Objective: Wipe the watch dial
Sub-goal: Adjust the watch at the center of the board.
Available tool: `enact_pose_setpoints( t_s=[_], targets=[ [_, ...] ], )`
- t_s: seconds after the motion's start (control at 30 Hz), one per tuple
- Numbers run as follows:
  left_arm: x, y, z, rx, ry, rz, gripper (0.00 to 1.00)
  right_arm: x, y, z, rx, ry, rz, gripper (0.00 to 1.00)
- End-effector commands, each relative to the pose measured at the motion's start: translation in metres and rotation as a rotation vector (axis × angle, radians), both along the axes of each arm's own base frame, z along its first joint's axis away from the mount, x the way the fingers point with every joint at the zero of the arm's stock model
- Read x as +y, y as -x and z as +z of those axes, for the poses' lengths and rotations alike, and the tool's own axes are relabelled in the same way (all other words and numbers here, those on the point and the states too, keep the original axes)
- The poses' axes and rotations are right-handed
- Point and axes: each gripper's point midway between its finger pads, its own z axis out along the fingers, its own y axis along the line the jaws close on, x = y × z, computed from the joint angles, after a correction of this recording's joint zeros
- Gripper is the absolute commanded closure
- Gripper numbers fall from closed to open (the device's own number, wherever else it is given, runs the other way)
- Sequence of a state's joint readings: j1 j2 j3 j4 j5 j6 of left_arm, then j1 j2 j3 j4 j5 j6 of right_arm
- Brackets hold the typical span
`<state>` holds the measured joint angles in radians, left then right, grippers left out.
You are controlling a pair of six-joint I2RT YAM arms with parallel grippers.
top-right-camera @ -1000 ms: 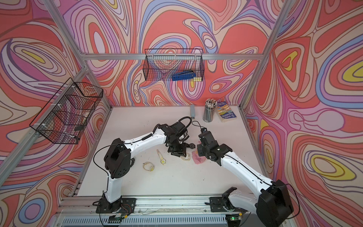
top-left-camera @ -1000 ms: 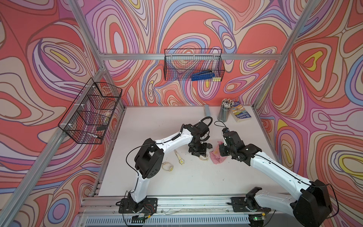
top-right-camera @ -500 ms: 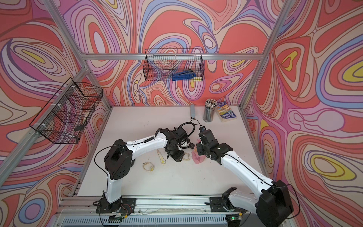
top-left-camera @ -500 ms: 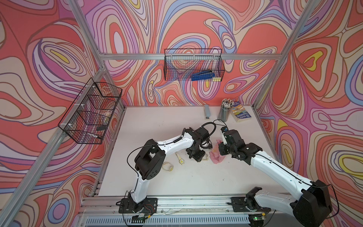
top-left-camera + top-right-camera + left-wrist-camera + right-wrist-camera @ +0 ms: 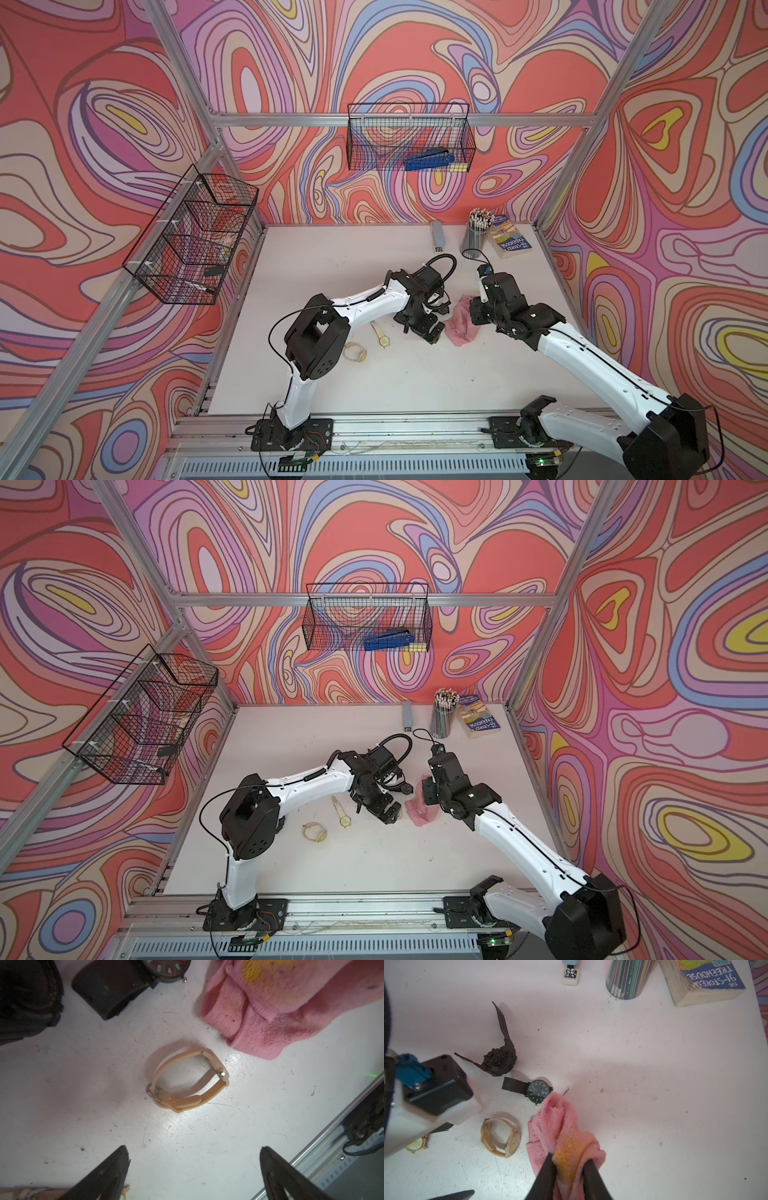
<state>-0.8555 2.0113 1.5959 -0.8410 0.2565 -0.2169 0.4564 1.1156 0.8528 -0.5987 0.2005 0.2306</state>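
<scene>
In both top views, find the left tool (image 5: 422,328) low over the middle of the bench (image 5: 332,257), and the right tool (image 5: 471,313) just to its right, sunk into the pink cloth (image 5: 459,330). Note the dark watch (image 5: 405,788) just beyond the left tool, on the far side. Cannot make out the beige watch here, under the left arm.

In the left wrist view, see the left tool (image 5: 193,1148) spread wide and empty, hovering above the beige watch (image 5: 216,1064). Find that watch on its edge, strap buckled into a loop, dial turned toward the cloth (image 5: 280,1007), near it but apart. Take this, as a judgement only, for the dial to wipe; cannot rule out the dark watch (image 5: 166,968) beside it.

In the right wrist view, see the right tool (image 5: 568,1161) clenched on the bunched cloth (image 5: 560,1124), with a loose end reaching the rim of the dark watch (image 5: 538,1091). Find the beige watch (image 5: 512,1142) just left of the cloth.

To wipe well, steady the watch first: lower the left tool around the strap loop, clear of the dial, and close gently, since a soft strap probably squashes. Then lay a flat fold of cloth on the face, press lightly and rub in short strokes. Avoid pushing an unsupported watch; likely to tip or slide.
</scene>
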Motion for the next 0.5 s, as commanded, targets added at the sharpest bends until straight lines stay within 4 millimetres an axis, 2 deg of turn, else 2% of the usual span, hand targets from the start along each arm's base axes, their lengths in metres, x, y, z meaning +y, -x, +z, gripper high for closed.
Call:
enact_pose_setpoints(
  t_s=[0.0,0.1,0.27,0.47],
  targets=[
    [-0.007,-0.002,0.019,0.048,0.040,0.108,0.06,-0.008,-0.007,0.012,-0.041,-0.009,-0.048,0.77],
    [-0.018,0.000,0.021,0.114,0.093,0.199,0.15,-0.015,-0.006,0.007,-0.010,-0.007,-0.088,0.78],
    [-0.024,0.003,0.006,0.186,0.088,0.302,0.32,-0.023,-0.010,0.005,0.004,-0.053,-0.132,0.79],
    [-0.027,0.006,-0.009,0.162,0.049,0.301,0.35,-0.019,-0.014,0.004,0.001,-0.071,-0.120,0.80]
  ],
)
